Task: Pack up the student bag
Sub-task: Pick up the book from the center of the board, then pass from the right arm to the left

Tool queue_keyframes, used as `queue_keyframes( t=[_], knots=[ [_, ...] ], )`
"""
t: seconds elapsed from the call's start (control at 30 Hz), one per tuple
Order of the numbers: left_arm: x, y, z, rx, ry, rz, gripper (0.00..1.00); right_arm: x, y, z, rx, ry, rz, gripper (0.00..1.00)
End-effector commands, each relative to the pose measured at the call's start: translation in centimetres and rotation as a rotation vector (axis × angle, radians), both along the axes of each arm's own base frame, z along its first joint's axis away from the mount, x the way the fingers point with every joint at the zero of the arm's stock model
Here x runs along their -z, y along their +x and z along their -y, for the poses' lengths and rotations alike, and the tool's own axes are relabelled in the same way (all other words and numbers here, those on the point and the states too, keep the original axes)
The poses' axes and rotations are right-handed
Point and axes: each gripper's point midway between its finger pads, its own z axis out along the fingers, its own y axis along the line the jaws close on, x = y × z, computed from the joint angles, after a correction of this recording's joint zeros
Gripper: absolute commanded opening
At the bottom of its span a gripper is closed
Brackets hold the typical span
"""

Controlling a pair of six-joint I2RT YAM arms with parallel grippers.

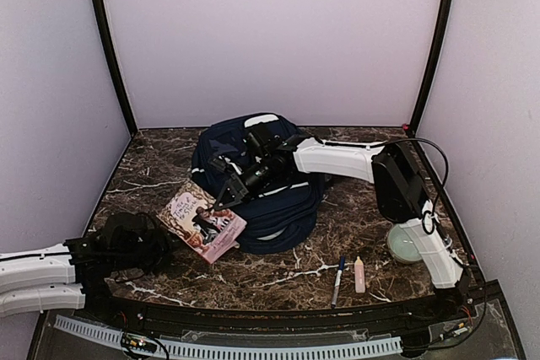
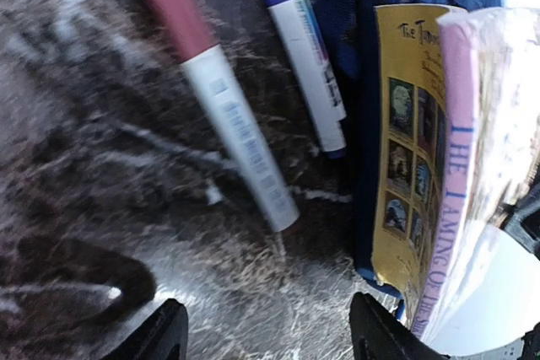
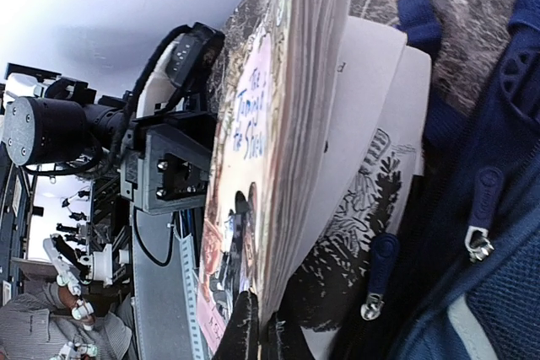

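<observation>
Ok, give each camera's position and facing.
Top external: high behind the bases, looking down on the navy-blue fabric backpack and both arms.
Left wrist: low over the marble table, facing a red-capped white marker and a pink-spined paperback book; left gripper open.
Right wrist: beside the backpack, looking along the book toward the left arm; right gripper shut on it.
Shared: all three show book and backpack.

Qty: 1 bag (image 1: 221, 147), 1 book (image 1: 201, 221). In left wrist view 2 markers: 1 red-cap marker (image 2: 228, 115), 1 blue-cap marker (image 2: 308, 56). In top view, front right: 1 pen (image 1: 337, 281), 1 pink stick (image 1: 359, 275), 1 pale green round thing (image 1: 402, 246). Whether pen and stick are those same 2 markers, I cannot tell.
</observation>
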Motion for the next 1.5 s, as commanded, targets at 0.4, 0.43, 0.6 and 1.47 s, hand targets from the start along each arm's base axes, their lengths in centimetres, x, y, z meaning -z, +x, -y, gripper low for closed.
queue_keyframes(
  t=[0.4,0.43,0.6,1.47],
  knots=[
    [-3.5,0.2,1.1,-0.014,-0.135,0.052,0.58,-0.1,-0.3,0.1,-0.012,0.033,-0.039,0.00],
    [-3.6,-0.1,0.9,-0.024,-0.155,0.051,0.63,-0.1,-0.3,0.1,-0.011,0.033,-0.040,0.00],
    [-2.9,-0.7,0.5,-0.048,-0.219,0.050,0.71,-0.1,-0.1,0.2,-0.007,0.034,-0.042,0.00],
    [-7.3,1.1,3.4,0.133,-0.188,0.277,0.71,0.2,0.5,1.0,0.013,0.026,-0.047,0.00]
  ],
)
